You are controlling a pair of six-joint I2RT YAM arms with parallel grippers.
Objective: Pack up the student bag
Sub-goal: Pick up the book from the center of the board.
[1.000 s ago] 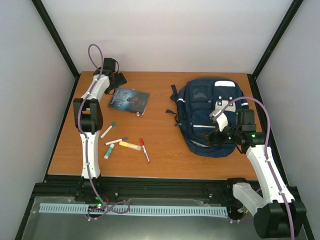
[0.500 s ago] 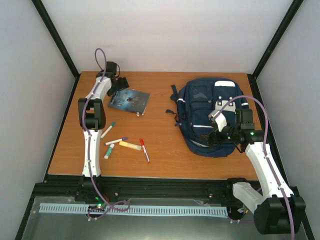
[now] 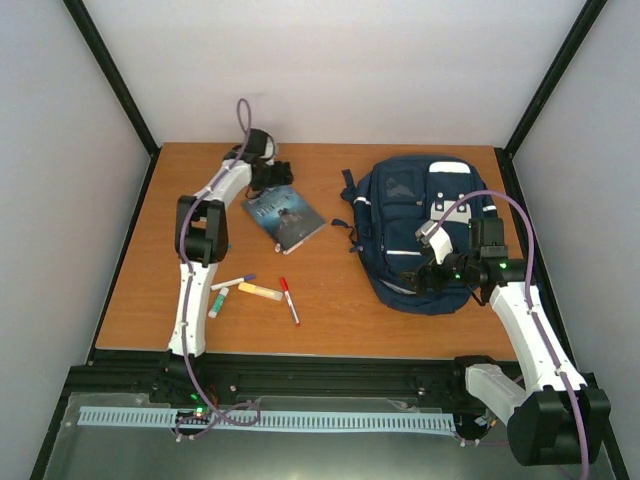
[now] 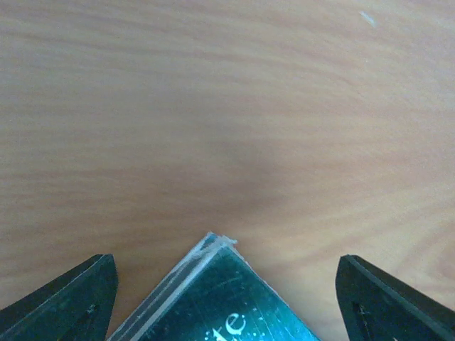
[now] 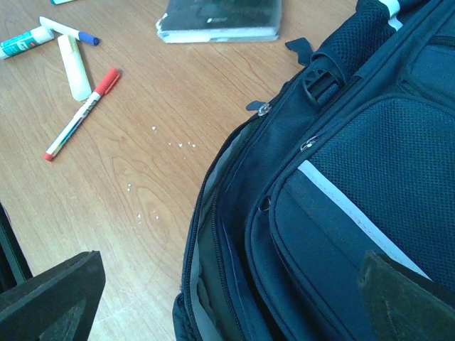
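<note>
With the left pincer [image 4: 224, 264] spread wide, straddling one corner of the book [image 4: 213, 312] and gripping nothing, its fingers [image 4: 71, 305] standing clear of the cover on both sides. With the right pincer [image 5: 227, 273] gaping just as wide, hanging low over the bag [image 5: 341, 142] and clasping nothing.

Showing only from the left wrist: a glossy dark corner with pale lettering, lying flat on the wooden counter [image 4: 213, 106]. Showing only from above: the whole book lying at an angle at the far middle-left, just left of the bag, and the bag taking up the far right of the counter. Showing clearly only from the right wrist: the zip [image 5: 213, 185] standing open along the bag's edge facing the pens, pale grey lining peeping out, plus a black buckle [image 5: 323, 82] and mesh panels. Appearing both there and from above: a red pen [image 5: 82, 114], a yellow marker [image 5: 73, 67], a blue-capped pen [image 5: 67, 30] and a green marker [image 5: 25, 42], lying loose between book and near edge.

Lying flat, pockets upward: navy fabric, thin white stripes, white patches toward the far end, dark straps trailing at the far left.
</note>
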